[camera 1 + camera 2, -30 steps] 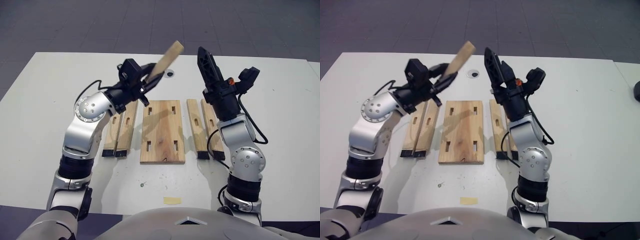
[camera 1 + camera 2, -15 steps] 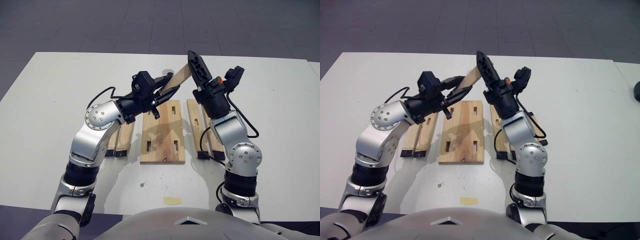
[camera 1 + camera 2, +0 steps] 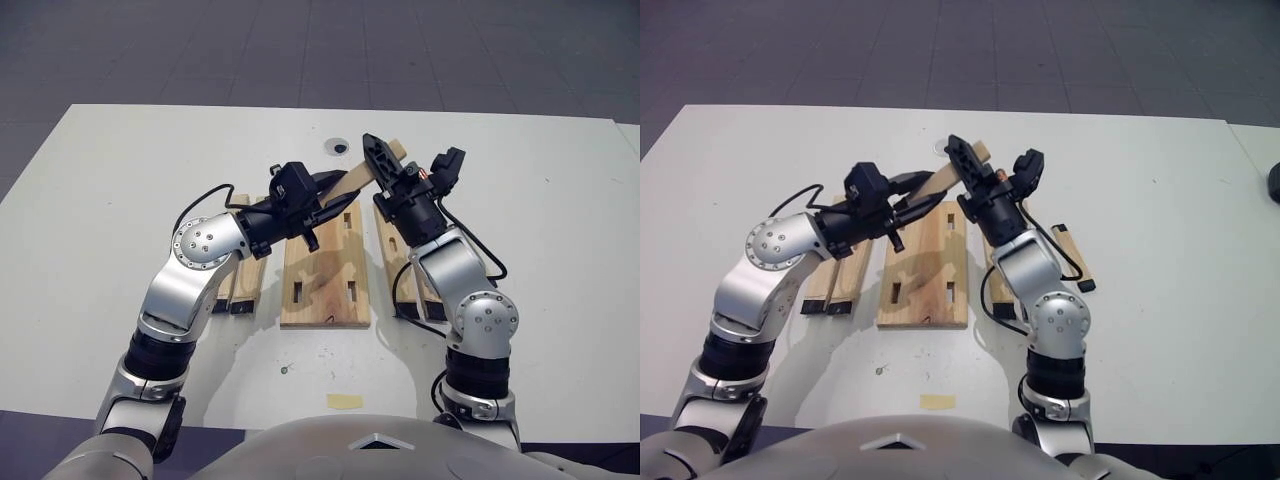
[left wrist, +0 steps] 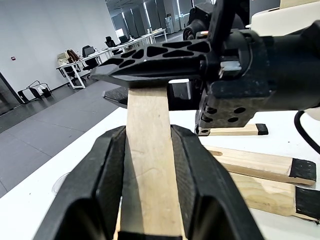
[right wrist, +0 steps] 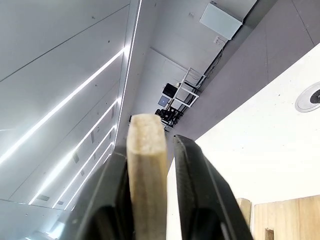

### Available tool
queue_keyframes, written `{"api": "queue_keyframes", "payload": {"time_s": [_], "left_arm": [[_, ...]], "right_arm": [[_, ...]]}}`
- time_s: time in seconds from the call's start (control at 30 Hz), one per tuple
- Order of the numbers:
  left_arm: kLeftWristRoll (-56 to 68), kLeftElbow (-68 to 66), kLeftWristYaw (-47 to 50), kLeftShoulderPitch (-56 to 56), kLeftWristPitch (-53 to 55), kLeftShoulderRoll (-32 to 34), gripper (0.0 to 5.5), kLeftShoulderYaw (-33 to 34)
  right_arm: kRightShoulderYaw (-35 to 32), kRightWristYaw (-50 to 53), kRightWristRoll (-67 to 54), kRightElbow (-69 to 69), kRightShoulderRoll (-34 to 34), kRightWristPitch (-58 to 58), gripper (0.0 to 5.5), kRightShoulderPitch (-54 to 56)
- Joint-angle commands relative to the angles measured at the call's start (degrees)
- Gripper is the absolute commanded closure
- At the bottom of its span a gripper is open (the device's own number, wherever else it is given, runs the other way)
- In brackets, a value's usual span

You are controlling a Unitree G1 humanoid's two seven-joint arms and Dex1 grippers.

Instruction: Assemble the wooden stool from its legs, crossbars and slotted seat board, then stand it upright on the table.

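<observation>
The right gripper (image 5: 150,155) has the crossbar (image 5: 146,180) between its two black fingers (image 5: 200,190), one finger close against each side of the pale wood. The crossbar's blunt end stands just clear of the fingertips. Beyond the gripper lies the white bench (image 5: 260,150), with a round hole (image 5: 311,97) set in its surface. A corner of the seat board (image 5: 290,217) lies flat on the bench with one dark slot (image 5: 268,234) showing. Just beside it is the end of another wooden piece (image 5: 243,205). Past the bench are a grey floor (image 5: 260,65), distant desks and chairs (image 5: 172,102), and long light strips (image 5: 75,90) running along the ceiling
</observation>
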State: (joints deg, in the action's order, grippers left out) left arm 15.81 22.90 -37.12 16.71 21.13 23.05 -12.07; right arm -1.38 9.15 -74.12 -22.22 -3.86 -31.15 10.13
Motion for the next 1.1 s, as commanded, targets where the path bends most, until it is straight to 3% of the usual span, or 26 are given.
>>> {"api": "queue_keyframes", "payload": {"time_s": [0.03,0.33,0.53,0.7,0.9,1.1], "left_arm": [[0.12,0.12,0.42,-0.27,-0.25,-0.63,4.20,0.41],[1.22,1.06,0.14,-0.92,0.65,-0.06,4.20,2.08],[14.13,4.65,-1.28,-0.54,9.25,1.18,3.10,10.37],[18.50,0.33,7.30,2.69,12.85,-1.94,2.32,17.95],[13.36,-4.18,15.14,4.18,11.77,-2.81,1.46,18.63],[12.32,-5.01,16.94,4.20,11.77,-2.47,0.48,19.48]], "right_arm": [[0.13,-1.57,-0.48,-1.02,-0.97,0.03,5.09,-1.21],[-2.08,-3.90,8.52,-0.57,-0.13,4.97,5.09,-3.32],[-8.18,-2.71,13.46,-2.28,0.17,10.44,5.09,-8.46],[-8.66,-0.91,17.20,-2.61,-1.61,12.75,5.09,-12.44],[-3.33,-3.05,30.69,0.93,0.14,14.86,5.09,-14.47],[-3.38,-4.11,36.78,2.26,-0.25,17.26,5.09,-14.36]]}}
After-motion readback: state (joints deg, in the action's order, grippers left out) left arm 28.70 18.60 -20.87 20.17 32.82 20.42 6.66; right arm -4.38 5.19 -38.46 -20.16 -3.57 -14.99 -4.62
